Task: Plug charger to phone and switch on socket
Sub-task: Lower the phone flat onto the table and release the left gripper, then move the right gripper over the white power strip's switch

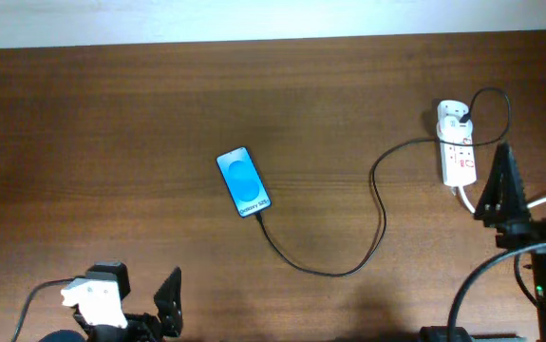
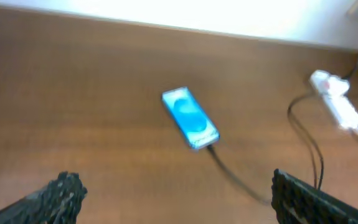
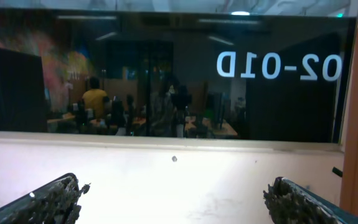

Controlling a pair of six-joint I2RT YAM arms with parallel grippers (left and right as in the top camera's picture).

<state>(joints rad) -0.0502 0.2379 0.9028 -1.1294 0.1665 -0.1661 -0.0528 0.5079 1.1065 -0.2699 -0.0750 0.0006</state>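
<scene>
Two grippers show, both released. The left gripper (image 2: 179,190) has its fingers (image 2: 57,198) spread wide above the table (image 1: 111,142); the phone (image 2: 190,117) lies flat ahead of it, well apart, screen up. The charger (image 1: 322,271) meets the phone's nearer short edge, loops toward the right arm, and ends at a white adapter (image 1: 451,116) on the socket's (image 1: 460,161) far end. The right gripper (image 3: 175,196), jaws parted, sits just right of the socket, and its camera faces a dark window (image 3: 166,68).
</scene>
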